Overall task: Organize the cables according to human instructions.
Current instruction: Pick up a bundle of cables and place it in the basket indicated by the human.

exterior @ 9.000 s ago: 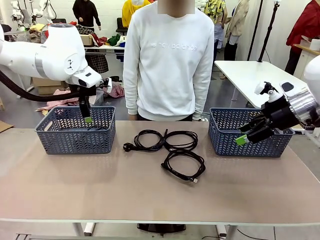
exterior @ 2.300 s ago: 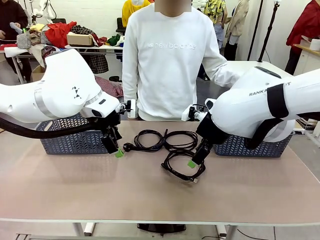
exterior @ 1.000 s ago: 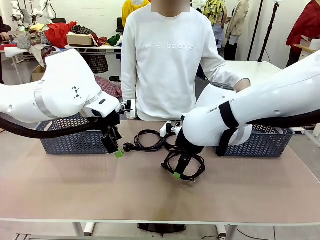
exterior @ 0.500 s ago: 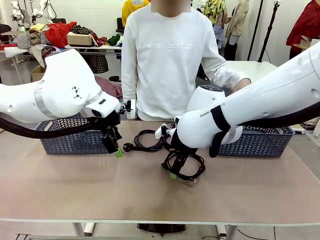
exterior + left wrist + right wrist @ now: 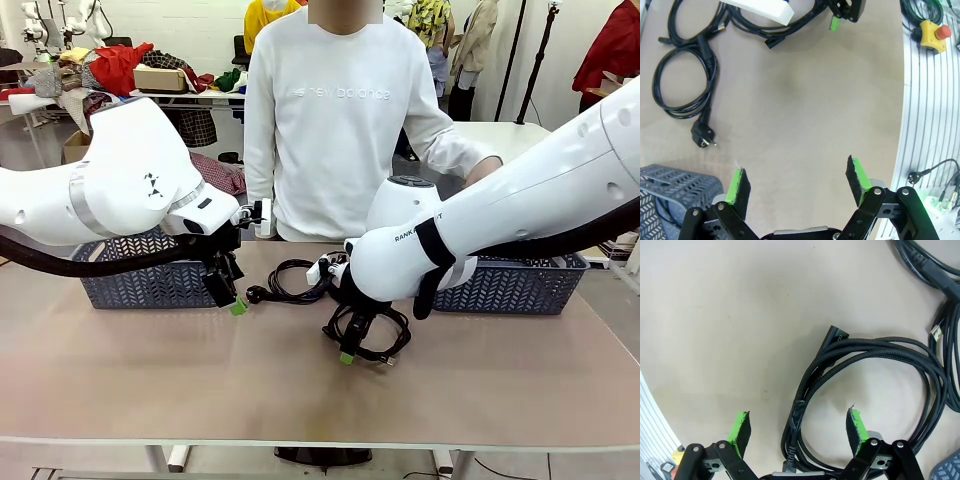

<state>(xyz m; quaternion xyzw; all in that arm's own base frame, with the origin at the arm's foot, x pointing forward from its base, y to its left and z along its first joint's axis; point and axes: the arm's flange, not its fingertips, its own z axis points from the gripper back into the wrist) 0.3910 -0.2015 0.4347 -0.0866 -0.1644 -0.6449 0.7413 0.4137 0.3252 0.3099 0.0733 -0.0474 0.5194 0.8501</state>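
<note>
Here we see our right gripper (image 5: 797, 416) spread wide and empty, its pads either side of one edge of a braided cable coil (image 5: 875, 346) on the table (image 5: 715, 315). Our left gripper (image 5: 797, 177) hangs open and empty near a plug-ended coil (image 5: 685, 75).

Table top (image 5: 150, 380): matt, smooth, tan laminate look. Braided cable (image 5: 875, 347) — rough woven sheath; plugged cable (image 5: 702, 135) — smooth, rubbery, slight sheen. Baskets (image 5: 140, 285): perforated blue-grey plastic. Arm shells (image 5: 120, 190): glossy white plastic. Left gripper (image 5: 797, 182) pads (image 5: 738, 186): matt green. Person's top (image 5: 340, 150): white cloth.
</note>
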